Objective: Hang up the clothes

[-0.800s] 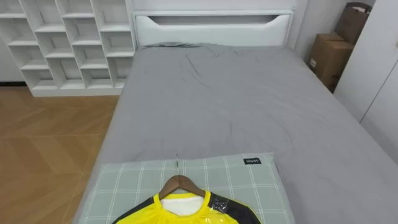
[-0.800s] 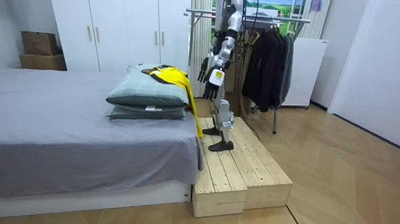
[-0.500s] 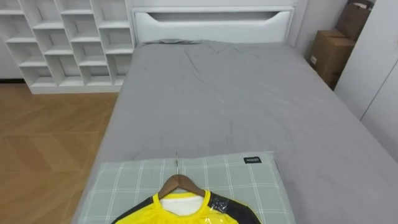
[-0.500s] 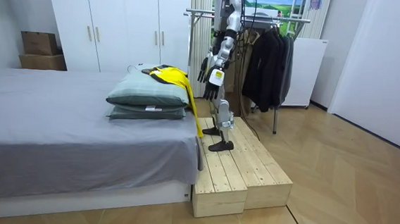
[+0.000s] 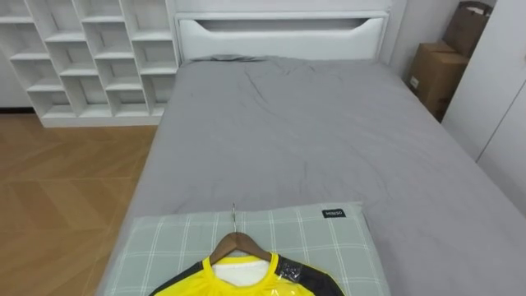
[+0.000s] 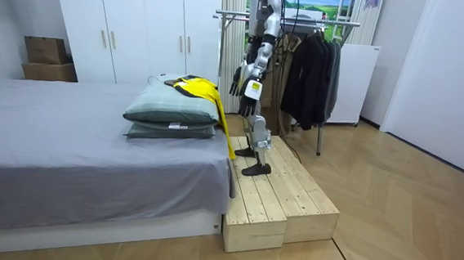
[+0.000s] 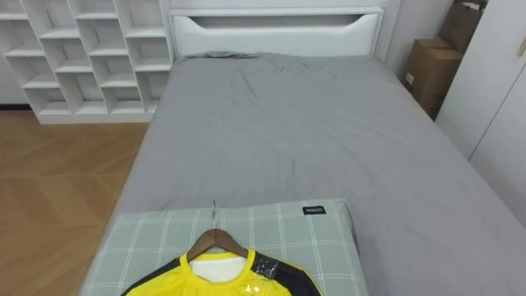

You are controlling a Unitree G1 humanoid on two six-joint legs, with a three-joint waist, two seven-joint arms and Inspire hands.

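Here, the yellow shirt (image 5: 246,281) on its wooden hanger (image 5: 237,242) lay atop the checked pillow (image 5: 168,242) (bed's (image 5: 312,140) foot end), the left hand (image 6: 250,88) hanging alongside, fingers slack and straight.

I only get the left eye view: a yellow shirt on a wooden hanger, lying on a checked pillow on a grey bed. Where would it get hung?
Observer: The room view shows a clothes rack right behind the robot, with dark clothes already hanging on it.
Visitor: Is the robot holding the shirt?
Observer: No. Its left robot hand hangs low at its side, apart from the shirt.
Visitor: What is it standing on?
Observer: A low wooden platform against the end of the bed.
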